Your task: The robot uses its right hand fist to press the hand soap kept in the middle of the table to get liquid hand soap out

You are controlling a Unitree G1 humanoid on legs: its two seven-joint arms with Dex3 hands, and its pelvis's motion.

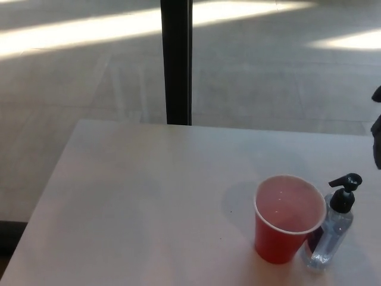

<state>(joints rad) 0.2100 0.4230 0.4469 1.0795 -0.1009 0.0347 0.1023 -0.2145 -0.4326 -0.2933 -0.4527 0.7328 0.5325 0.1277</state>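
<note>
White table [137, 202]; soap bottle [332, 229] stood near its front right part, upright, long axis vertical. Clear body, black pump head [344, 189] on top. The nozzle pointed left in the head view, toward the red cup [287, 219]. The cup stood just to the bottle's left, touching or almost touching it; the overlap made it impossible to say which. Cup open, upright, apparently empty.

Right hand [376, 134]: only a dark sliver showed at the right edge, above and beyond the bottle, well apart from it. Whether its fingers were curled into a fist or spread could not be told. Left hand not visible at all.

Pressing not yet begun, by the look of it.

Risks, as judged:
- The bottle is slim and tall. A fist landing off-centre on the pump would likely tip it, probably into the cup, and knock both over.
- The nozzle faced toward the cup, so soap could fall on or into it.
- A fist coming down from the right could catch the raised spout and twist the head round.
- The cup's rim sat close to the pump; a wide fist could clip it.
</note>
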